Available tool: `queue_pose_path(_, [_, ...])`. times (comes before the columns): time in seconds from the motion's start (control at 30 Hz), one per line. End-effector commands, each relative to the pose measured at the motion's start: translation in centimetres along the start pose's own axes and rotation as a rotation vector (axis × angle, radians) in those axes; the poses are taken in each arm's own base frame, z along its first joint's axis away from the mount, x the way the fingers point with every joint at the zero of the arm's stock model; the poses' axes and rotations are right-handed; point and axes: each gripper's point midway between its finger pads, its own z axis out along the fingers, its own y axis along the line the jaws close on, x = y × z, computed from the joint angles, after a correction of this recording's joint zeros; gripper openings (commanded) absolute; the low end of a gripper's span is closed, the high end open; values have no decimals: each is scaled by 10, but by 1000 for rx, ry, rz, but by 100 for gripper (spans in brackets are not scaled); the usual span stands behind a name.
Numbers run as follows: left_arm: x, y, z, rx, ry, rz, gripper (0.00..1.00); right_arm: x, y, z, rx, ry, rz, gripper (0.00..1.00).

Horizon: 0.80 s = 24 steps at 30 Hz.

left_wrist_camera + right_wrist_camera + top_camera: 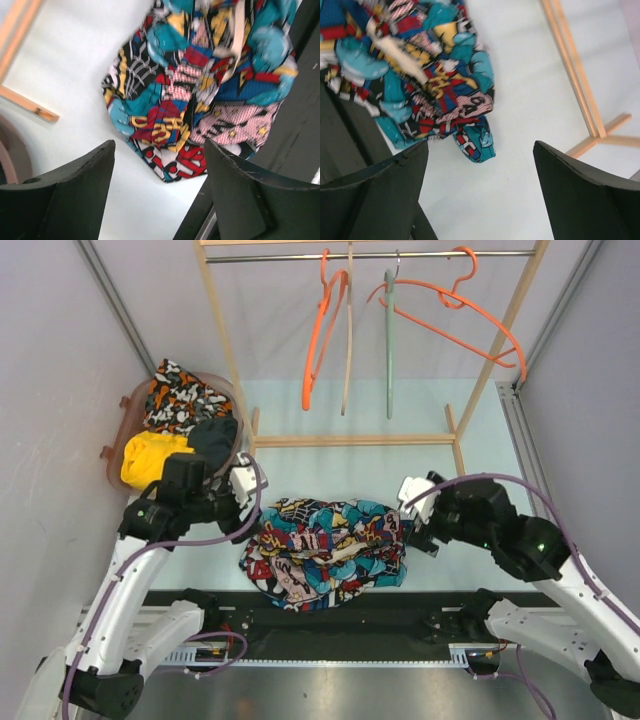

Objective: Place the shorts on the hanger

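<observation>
Counts: 1 basket (110, 452) far left holding 3 garments. 4 hangers on the rail (270, 257): 2 orange, 1 cream, 1 pale green. 1 shorts, 2 grippers.

Left gripper (243, 485) (157, 145): fingers spread wide, nothing between them, sitting just off the left end of the shorts.

Shorts (325, 550) (200, 85) (420, 75): crumpled heap on the table's near edge, between both grippers. Long axis runs left-right. Can't tell which way the waistband faces.

Right gripper (413, 502) (480, 145): also spread wide and empty, just off the right end.

Hanger (497, 328): rightmost on the rail, hook on it, tilted with its long rod sloping down to the right.
</observation>
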Motion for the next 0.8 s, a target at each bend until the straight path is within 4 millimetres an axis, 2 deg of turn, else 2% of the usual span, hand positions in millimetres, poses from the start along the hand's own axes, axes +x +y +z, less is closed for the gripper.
queue_pose_path(0.0, [-70, 0, -25, 7, -201, -43, 79, -42, -47, -30, 186, -152, 223, 96])
queue_pose_path(0.03, [-86, 3, -33, -2, -233, -28, 84, -56, -54, -41, 202, -199, 268, 100])
queue_pose_path(0.07, [-94, 5, -38, -8, -251, -17, 86, -56, -69, -48, 252, -210, 316, 100])
queue_pose_path(0.1, [-104, 7, -42, -19, -275, -17, 89, -66, -78, -54, 276, -250, 355, 100])
queue_pose_path(0.13, [-120, 13, -50, -44, -305, -4, 89, -84, -89, -62, 281, -300, 421, 100])
queue_pose_path(0.2, [-138, 20, -58, -72, -350, -15, 89, -102, -111, -71, 311, -351, 498, 99])
queue_pose_path(0.23, [-145, 27, -62, -113, -364, -27, 89, -114, -115, -73, 288, -386, 553, 99])
queue_pose_path(0.27, [-155, 31, -68, -135, -394, -75, 91, -129, -136, -78, 315, -412, 579, 99])
queue_pose_path(0.33, [-171, 40, -76, -179, -451, -80, 93, -143, -157, -83, 343, -438, 621, 98])
queue_pose_path(0.37, [-178, 41, -81, -188, -474, -86, 95, -157, -178, -90, 381, -469, 634, 97])
queue_pose_path(0.43, [-186, 43, -86, -200, -509, -70, 95, -157, -214, -101, 489, -475, 655, 95])
queue_pose_path(0.47, [-188, 44, -87, -203, -517, -71, 95, -157, -226, -106, 516, -470, 647, 95])
queue_pose_path(0.5, [-190, 44, -88, -209, -526, -69, 95, -168, -248, -113, 547, -482, 623, 95])
queue_pose_path(0.53, [-189, 44, -88, -209, -527, -74, 95, -160, -267, -122, 591, -466, 618, 94])
queue_pose_path(0.57, [-189, 43, -87, -198, -526, -79, 95, -155, -275, -125, 596, -442, 609, 96])
queue_pose_path(0.6, [-188, 41, -87, -193, -526, -76, 95, -158, -296, -132, 620, -443, 560, 99])
queue_pose_path(0.67, [-186, 40, -86, -194, -523, -65, 95, -140, -316, -144, 636, -412, 531, 100])
queue_pose_path(0.73, [-182, 39, -85, -197, -519, -54, 95, -133, -333, -146, 641, -391, 495, 100])
queue_pose_path(0.77, [-181, 39, -85, -201, -520, -51, 95, -127, -335, -142, 633, -367, 490, 100])
